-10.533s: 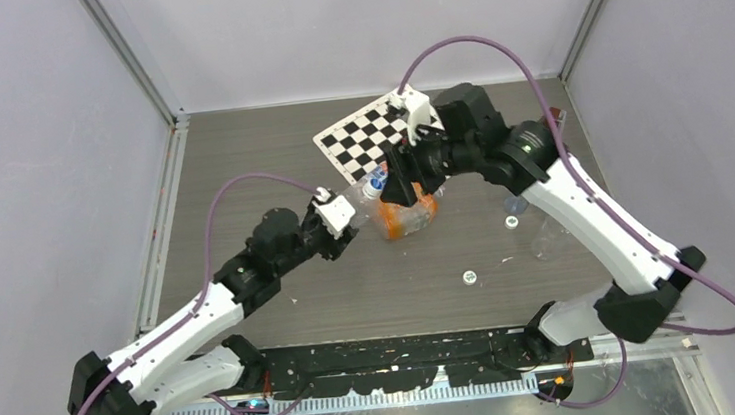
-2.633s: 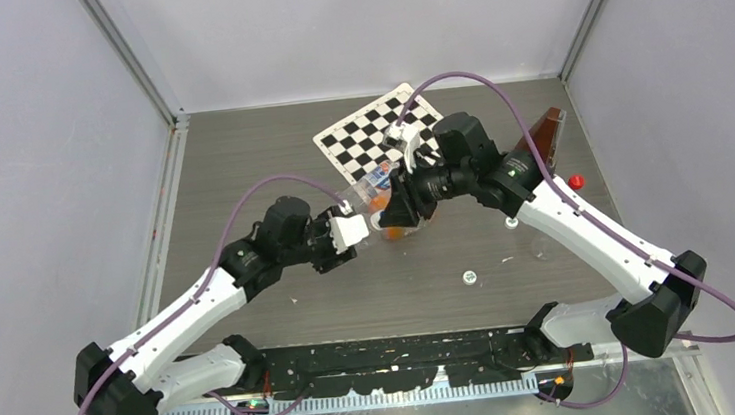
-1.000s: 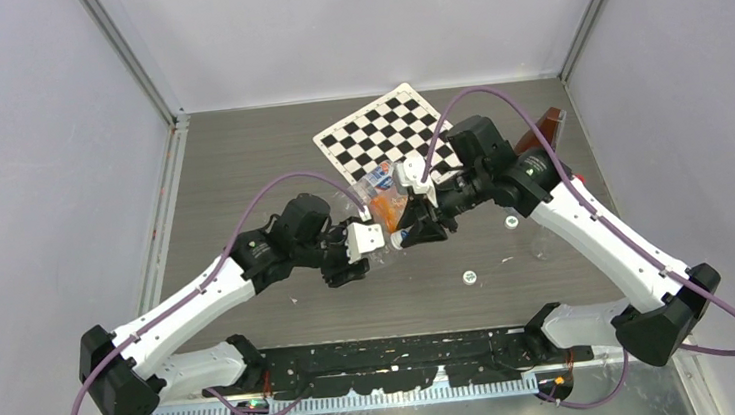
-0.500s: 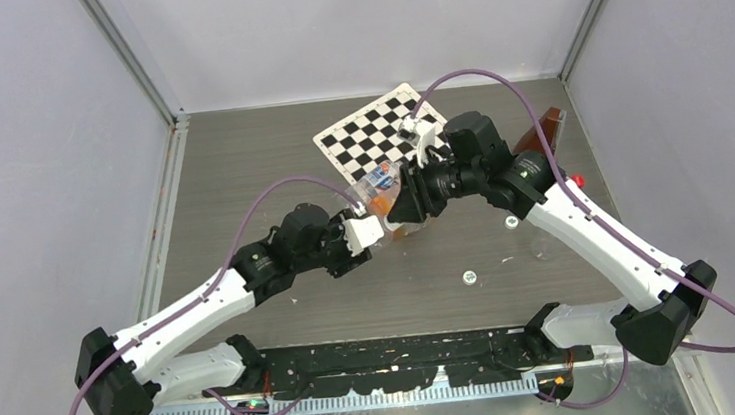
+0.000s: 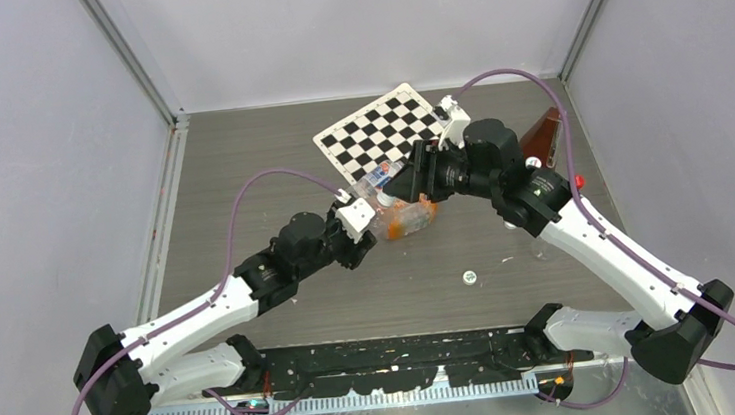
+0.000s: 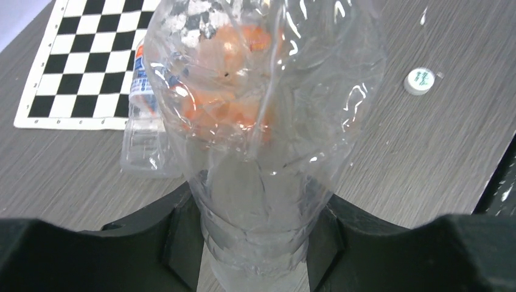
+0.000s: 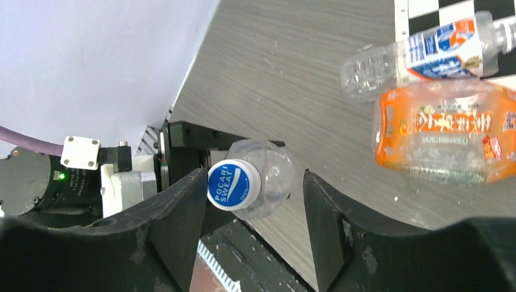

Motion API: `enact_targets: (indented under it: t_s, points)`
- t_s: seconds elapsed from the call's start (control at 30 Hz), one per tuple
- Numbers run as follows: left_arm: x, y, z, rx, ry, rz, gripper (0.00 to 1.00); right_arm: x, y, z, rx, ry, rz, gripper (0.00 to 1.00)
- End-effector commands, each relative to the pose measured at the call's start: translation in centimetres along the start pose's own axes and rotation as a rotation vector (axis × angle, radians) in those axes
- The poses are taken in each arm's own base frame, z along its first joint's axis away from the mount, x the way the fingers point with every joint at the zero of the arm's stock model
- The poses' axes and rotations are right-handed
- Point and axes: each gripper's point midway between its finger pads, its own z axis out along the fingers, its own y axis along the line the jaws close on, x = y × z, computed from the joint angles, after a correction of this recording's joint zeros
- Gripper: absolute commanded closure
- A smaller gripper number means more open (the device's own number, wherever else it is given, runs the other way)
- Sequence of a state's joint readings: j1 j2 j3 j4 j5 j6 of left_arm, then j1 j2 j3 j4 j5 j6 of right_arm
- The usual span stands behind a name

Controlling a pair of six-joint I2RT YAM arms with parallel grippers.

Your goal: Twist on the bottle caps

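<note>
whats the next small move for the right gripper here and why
Probably close the right gripper on the cap. The cap already sits on the neck of the bottle, which the left gripper clamps. The right gripper's fingers straddle the cap with a gap on one side, so nothing grips it for a twist yet.

the top camera looks steeply down from behind; close cameras at the left gripper [image 6: 252, 237] and right gripper [image 7: 252, 182] share the orange-labelled bottle [image 7: 447, 134].
</note>
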State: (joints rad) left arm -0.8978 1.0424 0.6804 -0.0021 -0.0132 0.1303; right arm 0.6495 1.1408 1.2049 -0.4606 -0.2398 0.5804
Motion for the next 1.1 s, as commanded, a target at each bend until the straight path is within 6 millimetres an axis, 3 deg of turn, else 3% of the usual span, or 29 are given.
enact_targets:
  t_s: [0.0,0.37,0.67,0.73,0.77,0.9,1.0,1.07]
  points:
    - [-4.7,-0.5,0.0,0.024,-0.178,-0.102,1.0,-2.9,1.8,-0.5,-0.074,-0.129,-0.045,0.35]
    - [-6.5,-0.7,0.7,0.043,-0.209,-0.14,0.99,-2.7,3.2,0.8,-0.192,-0.144,-0.022,0.38]
    - [-7.5,-0.2,1.2,0.018,-0.228,-0.187,0.99,-1.5,3.2,1.0,-0.212,-0.088,-0.028,0.56]
    - [-7.6,-0.2,1.2,0.015,-0.229,-0.191,0.97,-1.0,3.1,1.0,-0.214,-0.065,-0.038,0.62]
    - [-7.7,-0.2,1.2,0.015,-0.229,-0.193,0.96,-0.9,3.0,0.9,-0.211,-0.062,-0.05,0.69]
    - [-7.6,-0.1,1.2,0.011,-0.218,-0.198,0.6,-1.2,1.6,0.4,-0.131,-0.092,-0.098,0.97]
    - [-7.0,-0.2,0.8,0.011,-0.199,-0.205,0.3,-2.5,-0.2,-0.5,-0.026,-0.153,-0.181,0.99]
    - [-6.3,0.4,0.5,-0.026,-0.181,-0.215,0.18,-3.2,-1.7,-1.4,0.063,-0.177,-0.231,0.99]
